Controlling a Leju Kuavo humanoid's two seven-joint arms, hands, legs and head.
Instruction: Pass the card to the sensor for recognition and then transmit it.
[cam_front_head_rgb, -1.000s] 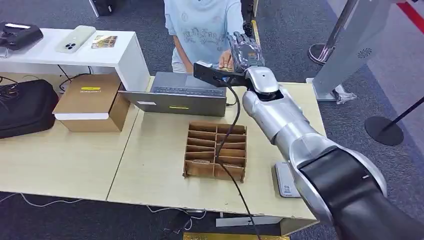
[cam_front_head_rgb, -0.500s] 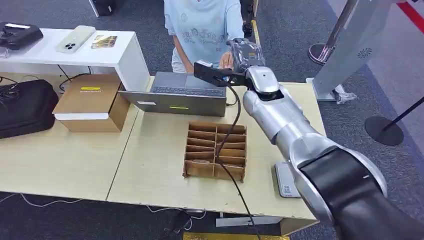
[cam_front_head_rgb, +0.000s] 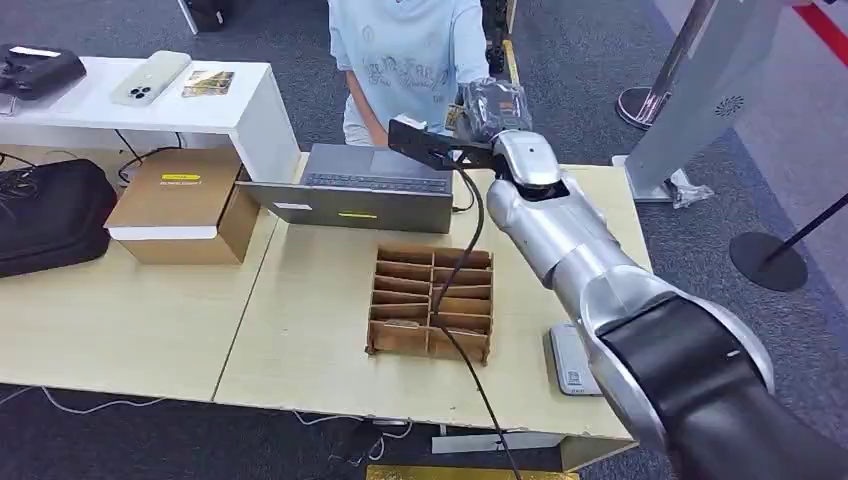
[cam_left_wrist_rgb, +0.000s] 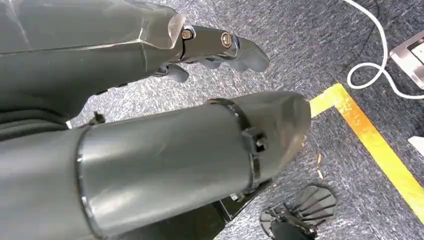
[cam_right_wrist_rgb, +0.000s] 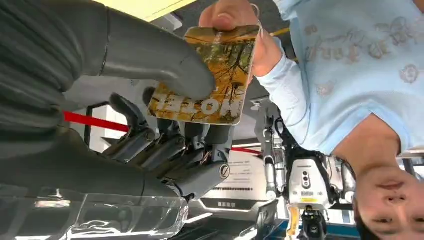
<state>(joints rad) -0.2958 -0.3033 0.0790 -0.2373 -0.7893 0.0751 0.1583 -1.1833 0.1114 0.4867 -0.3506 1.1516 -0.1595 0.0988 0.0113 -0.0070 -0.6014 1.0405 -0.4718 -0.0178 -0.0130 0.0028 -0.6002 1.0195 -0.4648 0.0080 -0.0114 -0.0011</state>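
Note:
My right hand (cam_front_head_rgb: 492, 105) is raised past the far edge of the table, in front of a person in a light blue shirt (cam_front_head_rgb: 405, 55). In the right wrist view its thumb (cam_right_wrist_rgb: 165, 62) presses a card with an autumn-tree picture (cam_right_wrist_rgb: 215, 85) against the darker fingers (cam_right_wrist_rgb: 170, 145). The person's hand (cam_right_wrist_rgb: 235, 20) pinches the card's far end, so both of us hold it. A flat grey card sensor (cam_front_head_rgb: 572, 362) lies on the table near its front right edge, behind my forearm. My left hand (cam_left_wrist_rgb: 215, 47) hangs over grey carpet and holds nothing.
A cardboard divider tray (cam_front_head_rgb: 432, 300) sits mid-table with a black cable across it. A grey laptop (cam_front_head_rgb: 365, 185) stands behind it. At the left are a cardboard box (cam_front_head_rgb: 185, 205), a black bag (cam_front_head_rgb: 50, 215) and a white side table (cam_front_head_rgb: 240, 110).
My right hand has stayed nearly in place and closed its grip onto the card. The person's hand stays at the card.

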